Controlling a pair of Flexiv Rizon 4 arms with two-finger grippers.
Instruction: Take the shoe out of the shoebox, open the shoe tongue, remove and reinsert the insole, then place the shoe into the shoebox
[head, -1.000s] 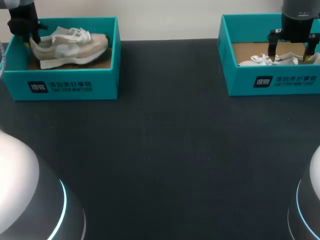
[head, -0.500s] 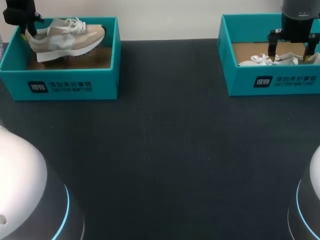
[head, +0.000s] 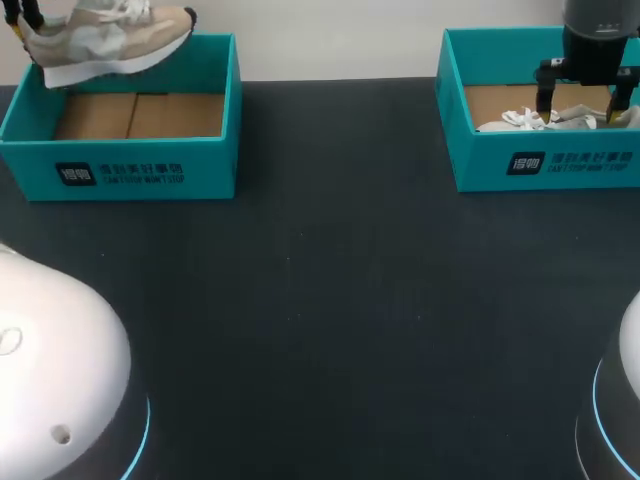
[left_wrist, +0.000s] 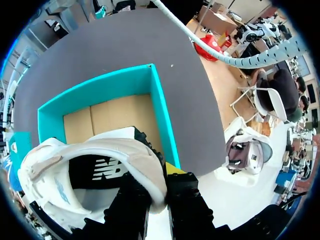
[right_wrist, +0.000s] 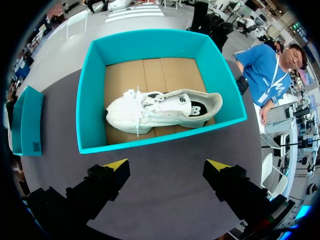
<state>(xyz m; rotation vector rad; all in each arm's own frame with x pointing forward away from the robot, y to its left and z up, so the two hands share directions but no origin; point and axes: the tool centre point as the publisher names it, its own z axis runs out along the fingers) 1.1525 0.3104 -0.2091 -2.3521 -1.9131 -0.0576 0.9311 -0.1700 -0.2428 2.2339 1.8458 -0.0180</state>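
**Operator:** What is the left gripper (left_wrist: 160, 186) doing?

**Technician:** It is clenching on the heel collar of the beige and white sneaker (left_wrist: 95, 165). One finger is sitting inside the shoe opening and the other is pressing on the outside of the heel. The sneaker is hanging in the air above the far left part of the left teal cardboard shoebox (head: 120, 170), clear of its walls, with its toe pointing toward the table's middle. The box's brown cardboard floor (head: 135, 115) is showing beneath it.

**Operator:** And the right gripper (right_wrist: 167, 165)?

**Technician:** It is released. Its yellow-tipped fingers are standing wide apart and gripping nothing. It is hovering over the right teal cardboard shoebox (right_wrist: 84, 100). The white lace-up sneaker (right_wrist: 160, 111) is lying lengthwise on that box's brown floor, ahead of the fingers.

**Operator:** Where are the boxes standing?

**Technician:** Both are sitting on the dark table (head: 330, 300), well apart, at its far left and far right.
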